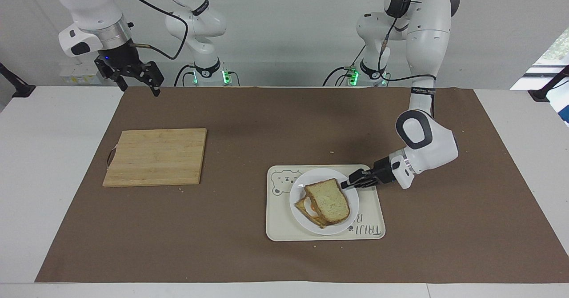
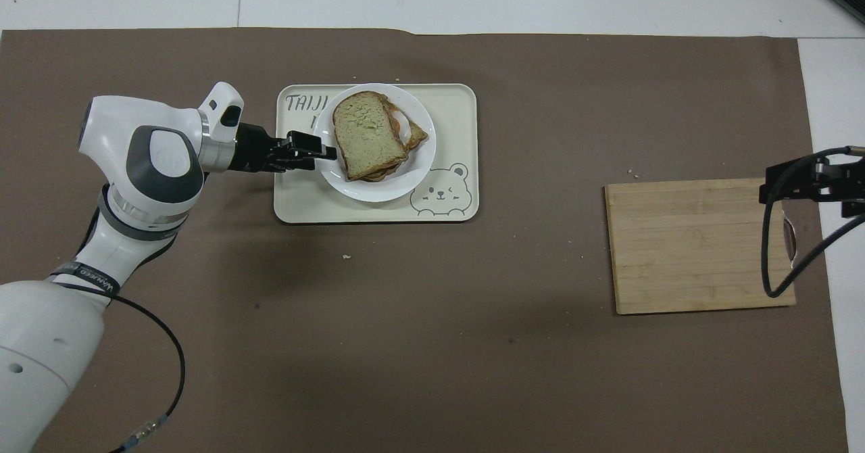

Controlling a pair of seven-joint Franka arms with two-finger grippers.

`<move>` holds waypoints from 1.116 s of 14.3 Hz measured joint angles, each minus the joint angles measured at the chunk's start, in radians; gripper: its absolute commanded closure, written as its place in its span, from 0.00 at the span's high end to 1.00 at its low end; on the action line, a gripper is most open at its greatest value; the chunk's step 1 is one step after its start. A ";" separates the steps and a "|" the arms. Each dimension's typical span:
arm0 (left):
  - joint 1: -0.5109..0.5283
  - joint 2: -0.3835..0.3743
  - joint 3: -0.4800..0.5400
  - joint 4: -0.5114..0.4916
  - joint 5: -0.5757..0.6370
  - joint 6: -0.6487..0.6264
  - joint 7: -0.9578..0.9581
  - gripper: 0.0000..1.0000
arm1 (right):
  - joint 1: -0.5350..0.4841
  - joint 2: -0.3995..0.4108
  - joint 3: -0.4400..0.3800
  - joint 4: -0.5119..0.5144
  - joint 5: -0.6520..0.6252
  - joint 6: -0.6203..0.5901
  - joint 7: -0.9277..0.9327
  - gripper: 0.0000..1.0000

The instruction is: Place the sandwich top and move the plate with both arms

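Resting on the tray (image 1: 284, 231), toward the desk's edge farthest from the robots, the plate (image 1: 298, 207) carries the sandwich top (image 1: 328, 199), laid on the egg toast. Left gripper (image 1: 346, 184) releases the plate's rim. Right gripper (image 1: 135, 80) waits, spread, over the mat's corner. Judged stage: release; next, backing clear of the rim.

Bread top (image 1: 328, 199) – on (white) plate (image 1: 298, 209)
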 measured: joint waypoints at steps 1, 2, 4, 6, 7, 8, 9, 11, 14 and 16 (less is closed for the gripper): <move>0.000 -0.019 0.001 0.004 0.051 0.000 -0.010 1.00 | 0.000 0.000 0.000 0.000 0.000 0.000 0.000 1.00; 0.001 -0.045 0.003 0.008 0.112 0.000 -0.032 1.00 | 0.000 0.000 0.000 0.000 0.000 0.000 0.000 1.00; 0.001 -0.107 0.009 0.014 0.258 -0.001 -0.081 1.00 | 0.000 0.000 0.000 0.000 0.000 0.000 0.000 1.00; 0.002 -0.183 0.015 0.019 0.427 -0.024 -0.126 1.00 | 0.000 0.000 0.000 0.000 0.000 0.000 0.000 1.00; 0.003 -0.220 0.020 0.030 0.510 -0.058 -0.138 1.00 | 0.000 0.000 0.000 0.000 0.000 0.000 0.000 1.00; 0.006 -0.255 0.028 0.053 0.593 -0.115 -0.144 1.00 | 0.000 0.000 0.000 0.000 0.000 0.000 0.000 1.00; 0.014 -0.291 0.034 0.091 0.666 -0.194 -0.147 1.00 | 0.000 0.000 0.000 0.000 0.000 0.000 0.000 1.00; 0.032 -0.339 0.042 0.182 0.753 -0.370 -0.148 1.00 | 0.000 0.000 0.000 0.000 0.000 0.000 0.000 1.00; 0.042 -0.378 0.049 0.267 0.858 -0.544 -0.147 1.00 | 0.000 0.000 0.000 0.000 0.000 0.000 0.000 1.00; 0.041 -0.412 0.048 0.292 0.877 -0.620 -0.147 1.00 | 0.000 0.000 0.000 0.000 0.000 0.000 0.000 1.00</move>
